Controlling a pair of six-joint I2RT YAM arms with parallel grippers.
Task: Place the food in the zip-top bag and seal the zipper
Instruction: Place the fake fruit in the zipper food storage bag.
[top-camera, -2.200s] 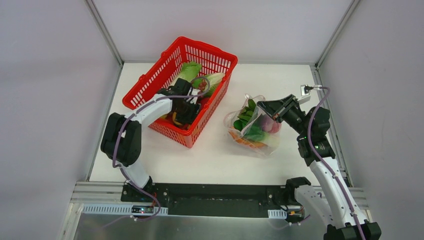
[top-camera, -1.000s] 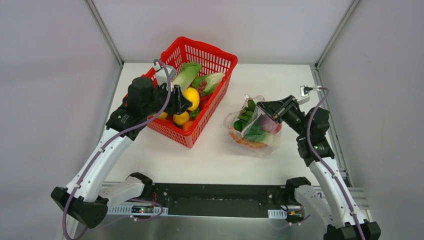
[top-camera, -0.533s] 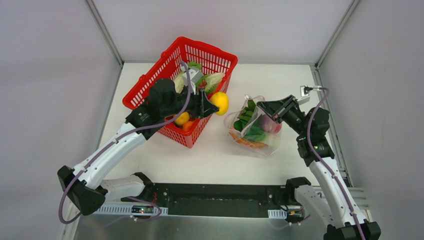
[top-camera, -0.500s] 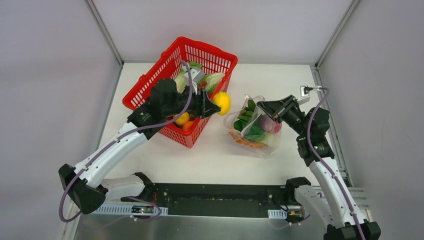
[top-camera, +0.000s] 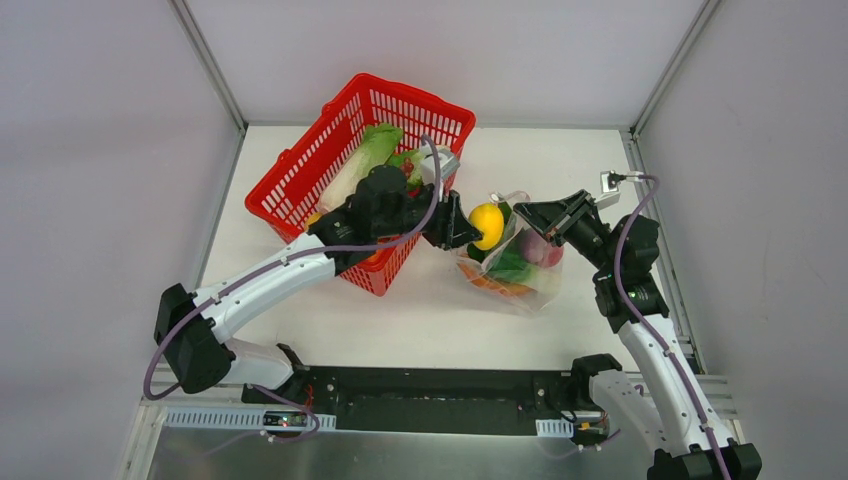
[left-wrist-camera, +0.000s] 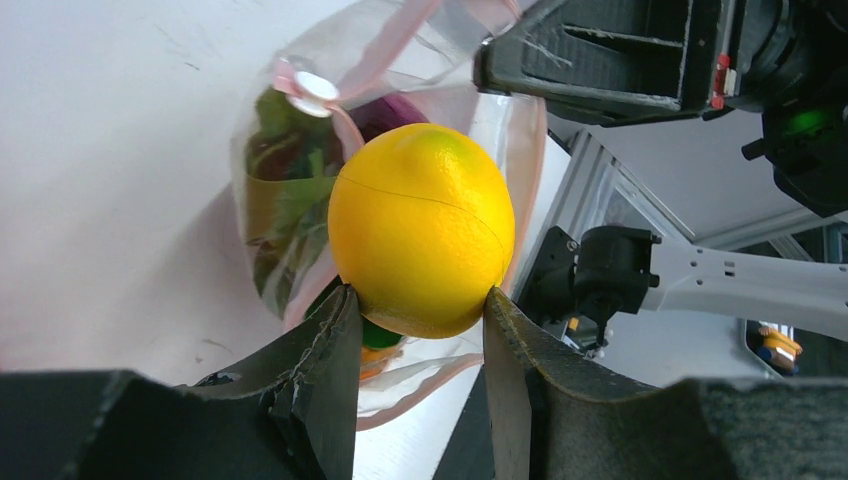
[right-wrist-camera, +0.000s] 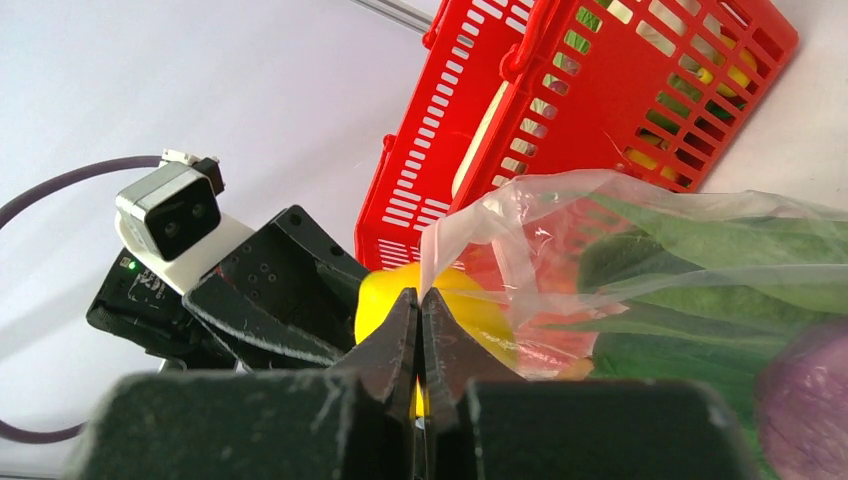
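The left arm (top-camera: 275, 272) reaches across from the red basket (top-camera: 285, 170) to the bag (top-camera: 515, 270). The left jaws are open just as wide as the lemon (top-camera: 487, 225) and squeeze it from both sides. The lemon is up off the surface (top-camera: 430, 310), right at the open mouth of the bag. I cannot tell if it touches the plastic.

The right arm (top-camera: 640, 320) is on the other side of the bag. The right jaws are pressed tight together on the thin edge of the bag and hold that edge up. The pink zipper (left-wrist-camera: 528, 150) runs round the mouth, and it is not closed.

The bag sits on the surface, just to the right of the basket. Inside it are green leaves (top-camera: 508, 267), a purple thing (top-camera: 533, 247) and an orange thing (top-camera: 488, 281) at the bottom. The bok choy (top-camera: 368, 155) lies in the basket.
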